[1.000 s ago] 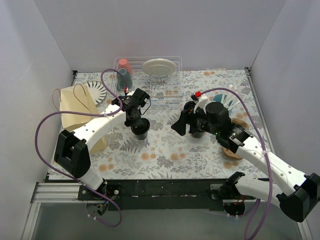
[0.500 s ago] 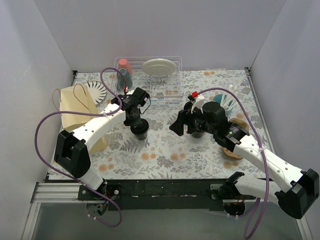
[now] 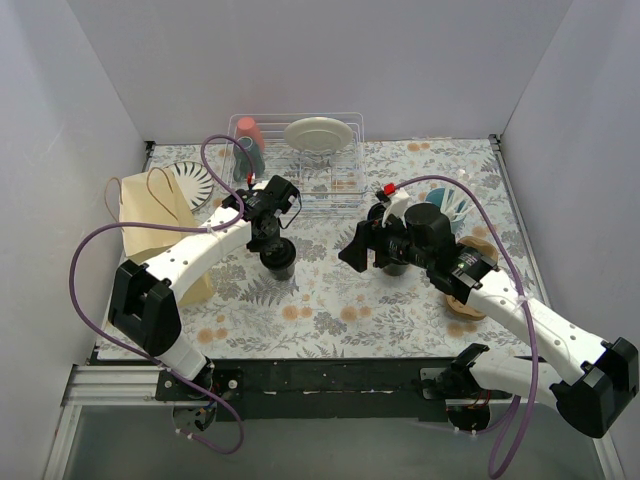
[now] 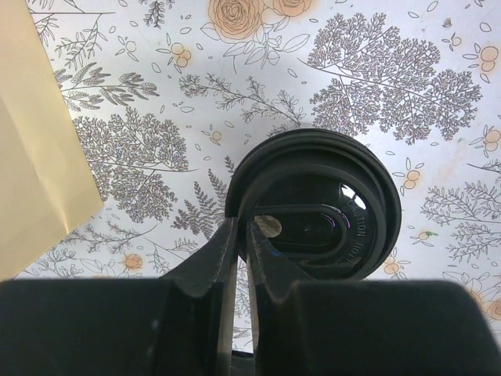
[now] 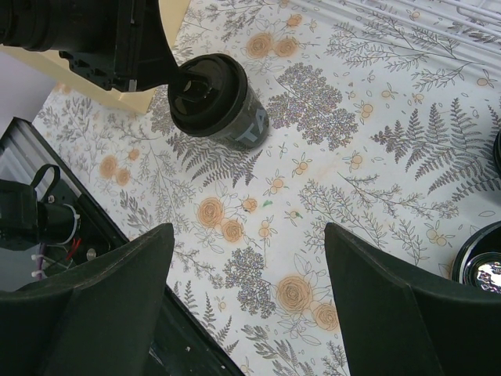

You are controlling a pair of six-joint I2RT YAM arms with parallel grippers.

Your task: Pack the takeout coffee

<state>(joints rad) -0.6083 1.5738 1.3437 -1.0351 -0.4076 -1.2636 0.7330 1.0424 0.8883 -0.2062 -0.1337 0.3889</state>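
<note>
The takeout coffee (image 3: 279, 258) we see best from the top camera is the lidded cup: small, round and all black. It stands on the floral tablecloth (image 3: 340, 305), left of middle and to the right of the brown paper bag (image 3: 150, 215). The left gripper (image 3: 272, 238) sits right on its far rim. The right gripper (image 3: 355, 250) hangs well apart to the right, above the cloth.

Left wrist: we're looking pretty much straight down on the lidded cup (image 4: 329, 204). It has a ringed black lid with a sunken oval in the middle, plus raised lettering that starts with CAUTION. The left gripper (image 4: 241, 231) is just starting to open at the lid's rim, fingers nearly touching. A corner of the paper bag (image 4: 39, 157) shows at left, apart from the cup.

Right wrist: the lidded cup (image 5: 223, 106) is upper left, with pale lettering on its dark side and the left gripper (image 5: 168, 70) at its rim. The right gripper (image 5: 246, 243) is spread wide with nothing between its fingers. A second black cup (image 5: 479, 266) peeks in at lower right, with only part of its rim showing.
</note>
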